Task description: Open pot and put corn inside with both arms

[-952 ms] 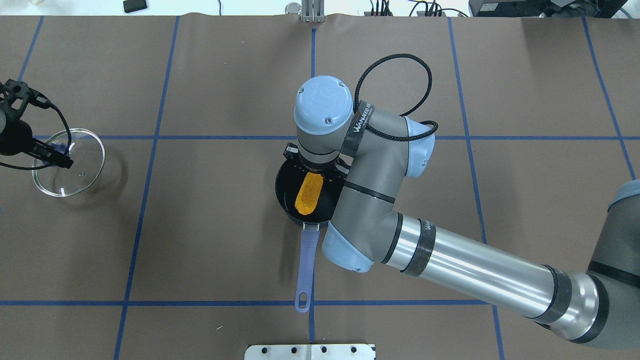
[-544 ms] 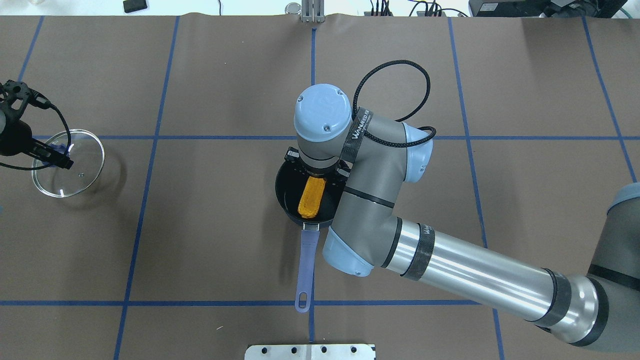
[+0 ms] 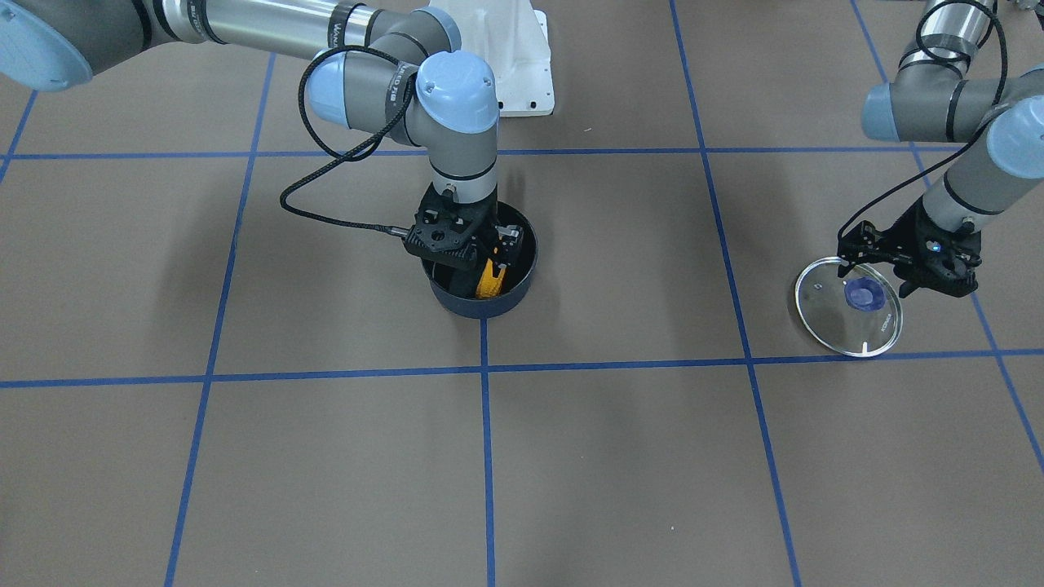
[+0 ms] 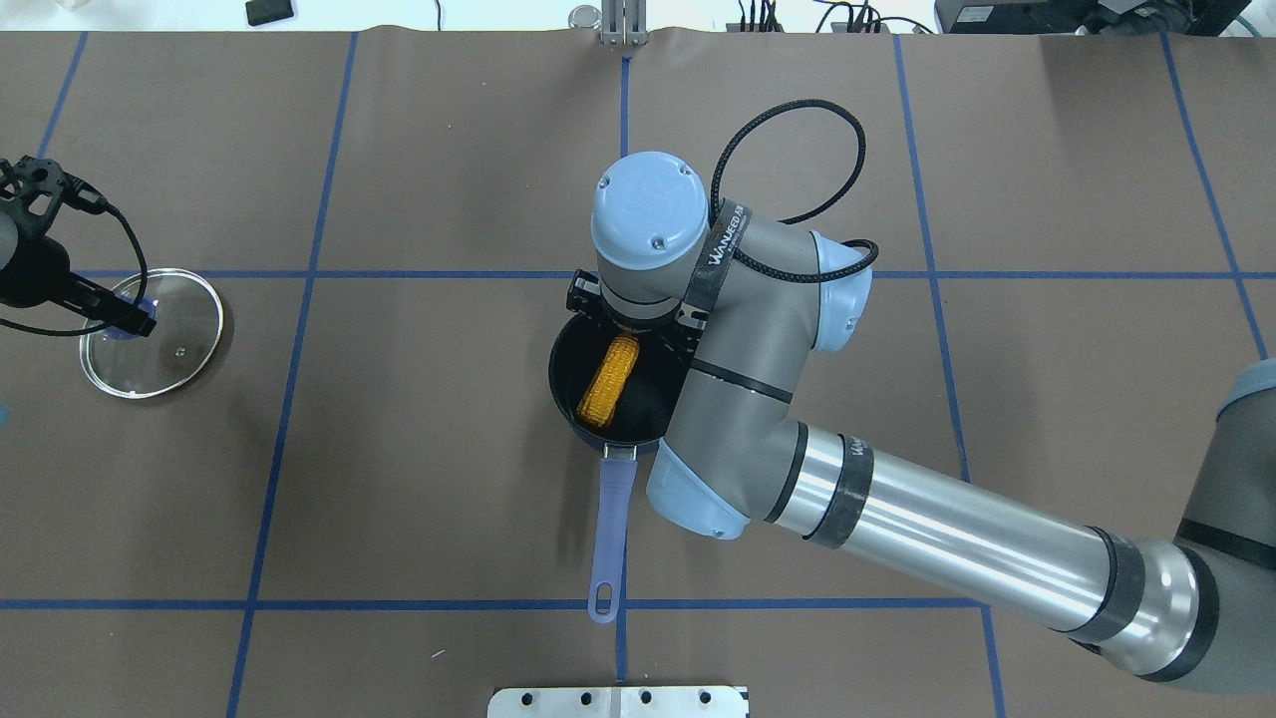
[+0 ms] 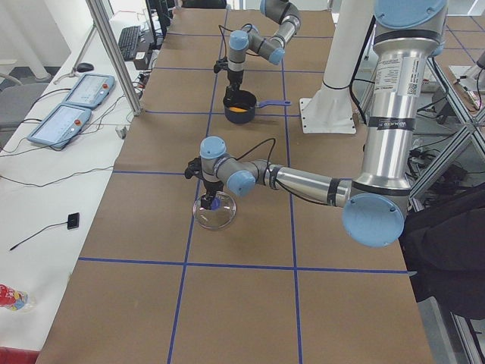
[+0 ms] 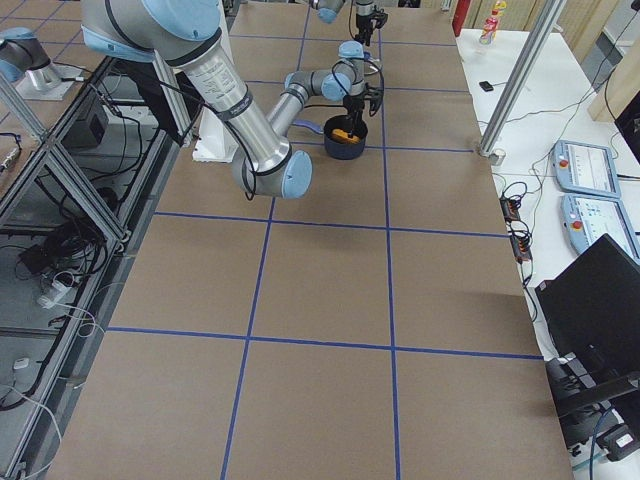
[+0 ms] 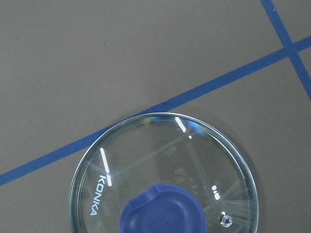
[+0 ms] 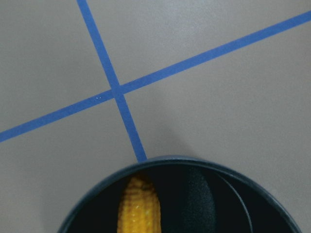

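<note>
The dark navy pot stands at the table's middle, its purple handle pointing toward the robot. The yellow corn lies slanted inside it, also seen in the front view and the right wrist view. My right gripper hangs inside the pot's mouth just over the corn's far end, jaws apart; the wrist hides it from overhead. My left gripper is open above the purple knob of the glass lid, far left, which lies on the table.
The white base plate sits at the near edge. Blue tape lines grid the brown table cover. My right forearm spans the near right. A small black object lies past the far edge.
The corn has dropped into the pot and lies slanted, free of the right gripper, which has drawn back a little. The left gripper has let go of the lid, which now lies on the table.
</note>
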You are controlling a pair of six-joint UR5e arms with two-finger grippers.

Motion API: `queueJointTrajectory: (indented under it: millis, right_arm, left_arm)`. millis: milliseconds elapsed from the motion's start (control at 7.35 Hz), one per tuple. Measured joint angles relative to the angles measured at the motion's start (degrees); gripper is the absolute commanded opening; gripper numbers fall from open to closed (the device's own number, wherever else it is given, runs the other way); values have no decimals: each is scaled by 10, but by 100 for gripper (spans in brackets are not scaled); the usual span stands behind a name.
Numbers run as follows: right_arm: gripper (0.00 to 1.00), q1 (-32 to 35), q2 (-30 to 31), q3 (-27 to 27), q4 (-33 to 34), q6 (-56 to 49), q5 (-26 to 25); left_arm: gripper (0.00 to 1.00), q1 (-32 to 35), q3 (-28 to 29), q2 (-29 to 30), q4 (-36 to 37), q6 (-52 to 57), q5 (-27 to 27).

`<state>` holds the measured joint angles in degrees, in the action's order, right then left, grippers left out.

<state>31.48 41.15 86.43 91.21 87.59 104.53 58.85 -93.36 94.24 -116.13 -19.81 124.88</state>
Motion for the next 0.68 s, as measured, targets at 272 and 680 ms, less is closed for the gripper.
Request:
queueJointTrajectory:
  millis: [272, 680]
  right_arm:
    - [100, 64, 27, 44, 0, -63, 35]
    - [100, 233, 113, 86, 0, -329, 160]
  left_arm:
    - [98, 32, 0, 2, 5, 3, 37]
    - [98, 127, 2, 33, 109, 117, 97]
